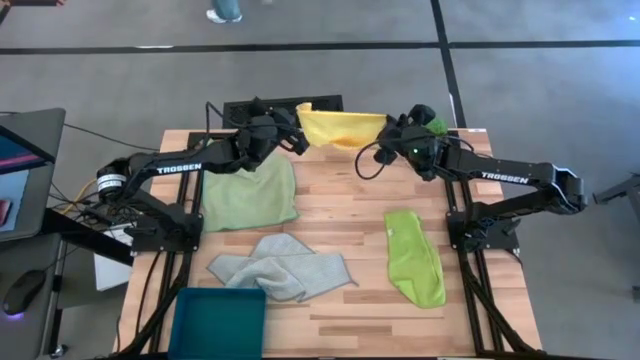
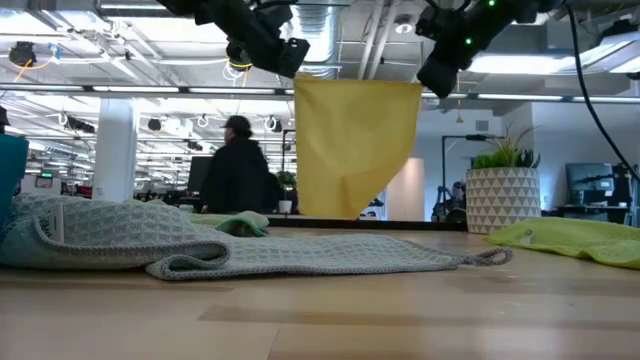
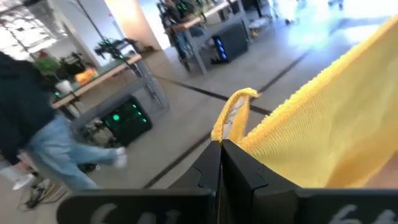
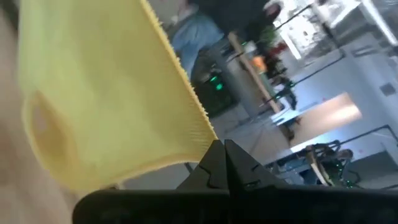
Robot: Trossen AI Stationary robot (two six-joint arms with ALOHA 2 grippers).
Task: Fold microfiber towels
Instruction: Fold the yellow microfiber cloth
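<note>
The yellow towel [image 2: 355, 150] hangs spread between my two grippers over the table's far edge [image 1: 340, 127]. My left gripper [image 1: 298, 143] is shut on its upper left corner and my right gripper [image 1: 392, 132] on its upper right corner. The sage green towel [image 1: 250, 195] lies flat at the table's left. A pale grey-green towel [image 1: 282, 268] lies crumpled near the front. The lime green towel [image 1: 415, 258] lies in a long strip at the right. My left gripper pinches the yellow towel's upper corner [image 3: 235, 118] between its two shut fingers [image 3: 214, 168], coming nearly level from the table's left. The corner's tip sticks out past the fingertips. The towel hangs below, clear of the table. My right gripper pinches the other upper corner [image 4: 200, 138] between its two shut fingers [image 4: 239, 167], coming nearly level from the table's right. The top edge [image 2: 357, 84] runs straight between the two grippers, and the cloth hangs below it.
A teal bin [image 1: 218, 322] stands at the table's near left corner. A potted plant [image 2: 503, 200] stands at the far right behind the table. A person [image 2: 240, 165] is in the room beyond. Bare wood shows in the table's middle [image 1: 340, 215].
</note>
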